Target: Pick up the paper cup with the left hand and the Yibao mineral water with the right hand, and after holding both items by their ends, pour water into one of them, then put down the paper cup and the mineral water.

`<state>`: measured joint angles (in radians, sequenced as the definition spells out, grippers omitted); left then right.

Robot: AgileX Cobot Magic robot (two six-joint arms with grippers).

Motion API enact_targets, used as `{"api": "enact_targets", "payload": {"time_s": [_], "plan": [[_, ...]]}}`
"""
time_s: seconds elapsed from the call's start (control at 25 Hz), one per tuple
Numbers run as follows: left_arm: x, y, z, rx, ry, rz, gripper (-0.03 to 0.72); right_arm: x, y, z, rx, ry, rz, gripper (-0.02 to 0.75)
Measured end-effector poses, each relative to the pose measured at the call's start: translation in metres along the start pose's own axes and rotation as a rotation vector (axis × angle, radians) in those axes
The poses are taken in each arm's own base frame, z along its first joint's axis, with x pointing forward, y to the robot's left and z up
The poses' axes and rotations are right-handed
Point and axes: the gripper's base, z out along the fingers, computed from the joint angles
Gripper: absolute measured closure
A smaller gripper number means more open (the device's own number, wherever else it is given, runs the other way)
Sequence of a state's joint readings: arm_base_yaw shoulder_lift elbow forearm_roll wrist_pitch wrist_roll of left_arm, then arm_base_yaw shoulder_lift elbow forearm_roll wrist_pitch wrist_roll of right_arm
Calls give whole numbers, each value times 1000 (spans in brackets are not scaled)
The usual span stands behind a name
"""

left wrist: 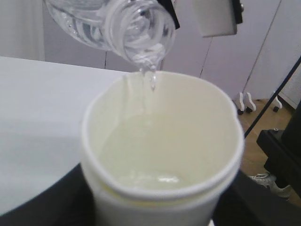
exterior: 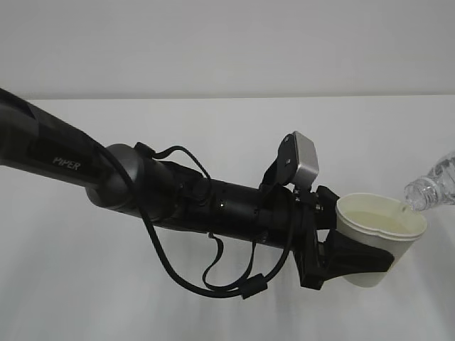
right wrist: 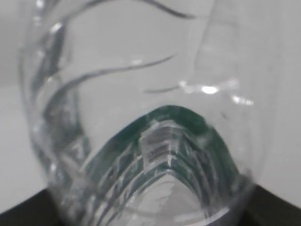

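Note:
The white paper cup (exterior: 380, 238) is held in the air at the right by my left gripper (exterior: 355, 259), whose black fingers are shut around its body. The cup is part full of water (left wrist: 150, 150). The clear Yibao bottle (exterior: 430, 186) comes in tilted from the right edge, its open mouth just over the cup's rim. In the left wrist view the bottle mouth (left wrist: 141, 28) is above the cup (left wrist: 162, 155) and a thin stream falls in. The right wrist view is filled by the bottle (right wrist: 141, 122) with its green label (right wrist: 188, 127); dark fingers (right wrist: 28, 212) show at the bottom corners.
The white table (exterior: 213, 142) runs under both arms, with a pale wall behind it. The left arm (exterior: 142, 185) with its wrist camera box (exterior: 306, 160) and loose black cable crosses the middle. White panels and a black stand (left wrist: 282, 155) show past the table.

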<state>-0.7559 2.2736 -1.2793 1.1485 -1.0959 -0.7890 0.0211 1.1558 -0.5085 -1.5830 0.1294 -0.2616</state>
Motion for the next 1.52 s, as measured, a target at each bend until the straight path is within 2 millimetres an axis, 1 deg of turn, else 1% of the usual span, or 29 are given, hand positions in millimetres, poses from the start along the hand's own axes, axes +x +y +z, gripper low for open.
{"api": "enact_targets", "payload": {"time_s": [0.96, 1.52], "plan": [[0, 0, 0, 0, 0, -2, 227, 0, 0, 0, 1, -2, 1, 283], [0, 0, 0, 0, 0, -2, 236, -4, -1, 0, 9, -41, 100, 283]]}}
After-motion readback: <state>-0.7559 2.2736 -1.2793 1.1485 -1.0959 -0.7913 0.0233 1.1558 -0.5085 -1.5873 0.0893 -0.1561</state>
